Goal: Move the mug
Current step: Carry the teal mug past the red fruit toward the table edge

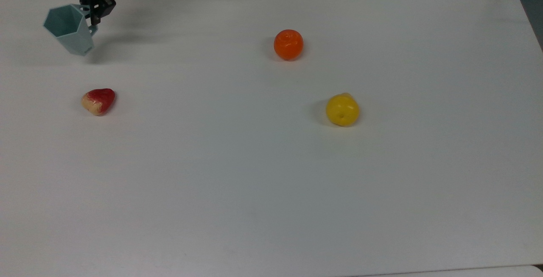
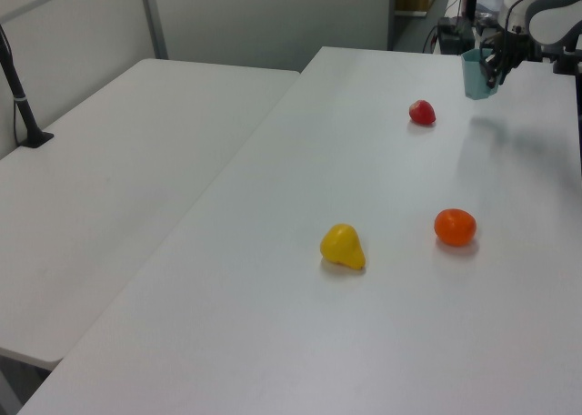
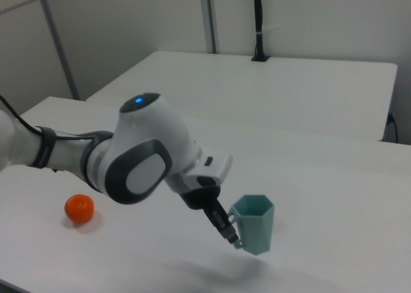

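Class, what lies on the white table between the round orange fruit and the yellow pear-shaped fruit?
Nothing: bare table separates orange fruit and yellow fruit, in the top view.

- A white table (image 1: 271, 192) carries the things; its top is plain and matte.
- An orange fruit (image 1: 288, 44) rests on it, toward 12 o'clock from the centre in the top view.
- A yellow fruit (image 1: 342, 110) lies at about 4 o'clock from the orange one, apart from it.
- A red and cream fruit (image 1: 98, 101) lies far off at 9 o'clock, well apart from both.
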